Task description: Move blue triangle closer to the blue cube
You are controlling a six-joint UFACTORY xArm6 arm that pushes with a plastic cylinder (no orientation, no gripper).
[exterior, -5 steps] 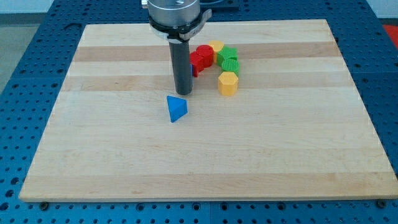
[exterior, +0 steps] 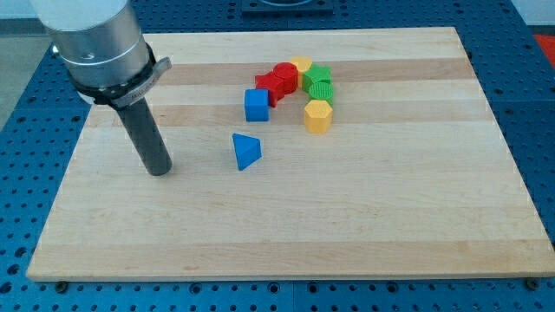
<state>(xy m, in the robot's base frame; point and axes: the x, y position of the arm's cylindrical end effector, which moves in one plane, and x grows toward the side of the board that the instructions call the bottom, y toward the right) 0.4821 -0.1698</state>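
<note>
The blue triangle (exterior: 246,152) lies on the wooden board (exterior: 364,217), a little left of the middle. The blue cube (exterior: 256,105) sits just above it toward the view's top, with a small gap between them. My tip (exterior: 159,171) rests on the board well to the left of the blue triangle, about level with it and not touching any block. The dark rod rises from it to the grey arm head at the view's upper left.
A tight cluster sits right of the blue cube: red blocks (exterior: 279,81), a yellow block (exterior: 301,65) behind them, green blocks (exterior: 318,83), and a yellow hexagonal block (exterior: 318,115) lower down.
The rod has moved from in front of the blue cube to the view's left and slightly down. The blue cube, hidden before, now shows. No block has moved.
</note>
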